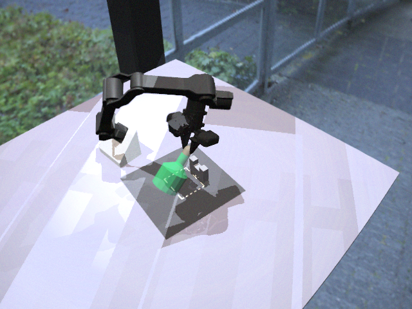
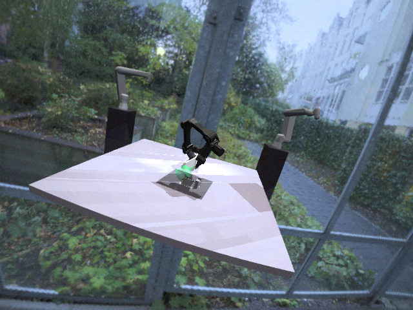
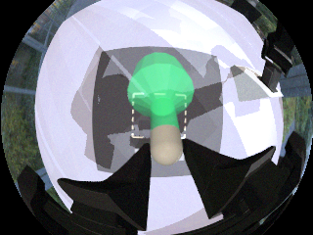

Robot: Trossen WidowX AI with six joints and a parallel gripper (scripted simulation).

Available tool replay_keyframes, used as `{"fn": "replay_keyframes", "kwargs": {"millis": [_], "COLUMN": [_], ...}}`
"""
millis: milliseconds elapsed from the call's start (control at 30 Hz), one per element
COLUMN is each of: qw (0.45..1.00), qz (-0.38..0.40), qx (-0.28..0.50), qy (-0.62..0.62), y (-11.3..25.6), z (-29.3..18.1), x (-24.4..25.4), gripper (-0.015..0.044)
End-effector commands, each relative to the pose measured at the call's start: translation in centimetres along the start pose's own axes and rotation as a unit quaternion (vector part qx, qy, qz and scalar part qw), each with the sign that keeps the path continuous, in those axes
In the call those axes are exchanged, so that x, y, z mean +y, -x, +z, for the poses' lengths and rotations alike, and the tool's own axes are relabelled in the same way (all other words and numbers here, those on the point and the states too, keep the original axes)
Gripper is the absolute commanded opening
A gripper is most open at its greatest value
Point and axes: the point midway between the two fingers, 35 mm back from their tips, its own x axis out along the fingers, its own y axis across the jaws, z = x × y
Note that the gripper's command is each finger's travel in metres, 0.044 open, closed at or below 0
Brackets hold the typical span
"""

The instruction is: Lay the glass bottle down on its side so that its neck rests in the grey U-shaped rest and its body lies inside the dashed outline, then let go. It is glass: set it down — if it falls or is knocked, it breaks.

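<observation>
The green glass bottle (image 1: 169, 177) (image 2: 183, 172) (image 3: 160, 83) is tilted, its body low and its neck and tan top end pointing up to my gripper (image 1: 188, 149) (image 3: 166, 145). My gripper is shut on the bottle's top end, one finger on each side. In the top view the body overlaps the left part of the dashed outline (image 1: 192, 193) (image 3: 138, 137); its gap above the mat is hard to tell. The grey U-shaped rest (image 1: 203, 172) stands upright just right of the neck and does not hold it. In the wrist view the bottle's top end mostly hides the rest.
A dark square mat (image 1: 149, 196) (image 3: 202, 64) lies under the outline and rest. A pale wedge-shaped block (image 1: 132, 151) (image 3: 254, 88) stands by the arm's base. Two grey arms (image 2: 121, 84) (image 2: 288, 128) stand on dark pedestals beyond the table (image 2: 133, 206).
</observation>
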Motion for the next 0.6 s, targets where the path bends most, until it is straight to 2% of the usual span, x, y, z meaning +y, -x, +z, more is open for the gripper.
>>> {"fn": "replay_keyframes", "kwargs": {"millis": [0,567], "qw": [1.0,1.0], "qz": [0.0,0.001], "qx": [0.001,0.0], "qy": [-0.002,0.002], "y": [-0.3,-1.0], "z": [-0.9,-2.8], "x": [0.2,0.4], "gripper": [0.0116,0.0116]}}
